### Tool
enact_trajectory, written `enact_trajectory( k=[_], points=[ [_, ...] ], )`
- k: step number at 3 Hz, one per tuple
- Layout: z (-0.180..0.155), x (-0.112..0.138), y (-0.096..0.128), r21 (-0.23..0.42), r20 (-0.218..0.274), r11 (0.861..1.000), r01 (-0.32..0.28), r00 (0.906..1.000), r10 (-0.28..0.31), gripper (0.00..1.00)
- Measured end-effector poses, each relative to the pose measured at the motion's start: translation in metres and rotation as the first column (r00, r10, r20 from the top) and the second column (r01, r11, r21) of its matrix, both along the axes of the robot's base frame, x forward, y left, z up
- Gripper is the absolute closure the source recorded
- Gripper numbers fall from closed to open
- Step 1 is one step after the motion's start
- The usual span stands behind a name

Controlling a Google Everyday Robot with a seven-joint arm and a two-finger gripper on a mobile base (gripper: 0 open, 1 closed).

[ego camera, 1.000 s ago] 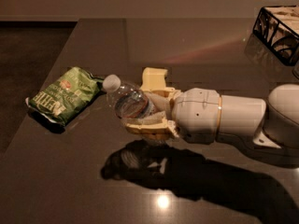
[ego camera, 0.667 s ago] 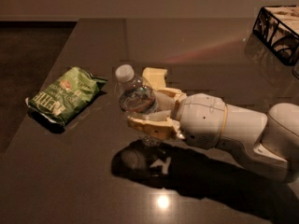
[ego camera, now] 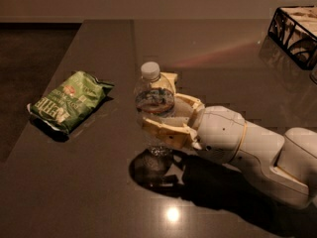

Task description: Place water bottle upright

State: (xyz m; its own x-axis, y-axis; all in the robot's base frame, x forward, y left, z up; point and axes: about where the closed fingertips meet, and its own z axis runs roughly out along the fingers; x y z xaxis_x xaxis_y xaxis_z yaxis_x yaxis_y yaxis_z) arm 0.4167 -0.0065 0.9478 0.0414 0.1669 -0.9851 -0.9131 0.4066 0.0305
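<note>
While gripper (ego camera: pixel 158 106) pinches one upright water bottle (ego camera: pixel 154 96), one green chip bag (ego camera: pixel 69 101) lies nearby.

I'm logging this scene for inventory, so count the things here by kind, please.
Bottle: 1, held by the gripper mid-table
Chip bag: 1, green, at the left
Patterned box: 1, far right corner
Total: 3

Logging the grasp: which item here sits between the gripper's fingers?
The water bottle, upright, white cap on top, clamped in the gripper. The green chip bag lies flat, apart; the patterned box stands far off.
</note>
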Motion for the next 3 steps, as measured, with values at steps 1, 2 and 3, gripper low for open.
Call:
enact_trajectory(
  k=[1,2,3],
  points=[
    [-0.014,-0.001,-0.001,0.013,-0.032,1.000,0.009,0.9995,-0.009,1.00],
    [-0.024,-0.002,-0.001,0.019,-0.046,1.000,0.020,0.9988,-0.019,1.00],
    [-0.025,-0.001,-0.002,-0.011,-0.002,0.999,0.051,0.9987,-0.051,0.83]
  ],
)
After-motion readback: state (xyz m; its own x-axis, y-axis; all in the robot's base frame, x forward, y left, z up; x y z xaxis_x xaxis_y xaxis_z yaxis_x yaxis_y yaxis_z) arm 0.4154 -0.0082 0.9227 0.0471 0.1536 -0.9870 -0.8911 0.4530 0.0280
